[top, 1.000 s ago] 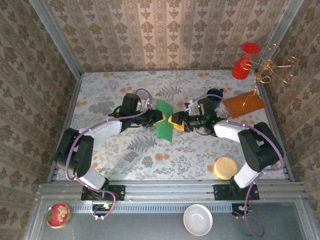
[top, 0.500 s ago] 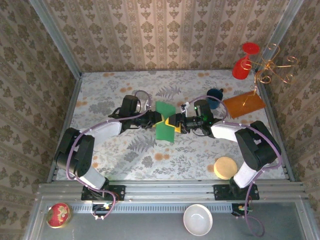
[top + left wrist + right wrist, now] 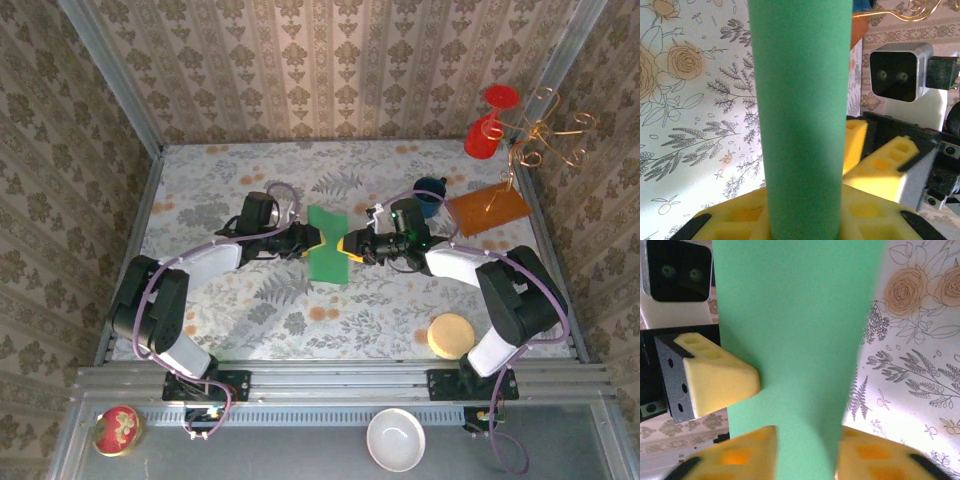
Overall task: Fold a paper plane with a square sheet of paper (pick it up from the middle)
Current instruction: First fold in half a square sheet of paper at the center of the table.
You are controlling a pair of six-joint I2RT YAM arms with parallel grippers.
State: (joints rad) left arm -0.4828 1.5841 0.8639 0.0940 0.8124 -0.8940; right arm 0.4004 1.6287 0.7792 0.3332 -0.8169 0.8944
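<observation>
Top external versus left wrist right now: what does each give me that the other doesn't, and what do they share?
Top external adds the layout: both arms meeting mid-table, a red cup at far right, a tan disc by the right base, a white bowl on the near ledge. Left wrist adds grip detail: the green paper rising from between the left gripper pads, and the right wrist's camera facing it. Both share the paper, the right gripper at its other side, and the floral table.

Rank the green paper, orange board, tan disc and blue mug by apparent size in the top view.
1. Paper and board: too alike to rank.
2. Disc.
3. Mug.
</observation>
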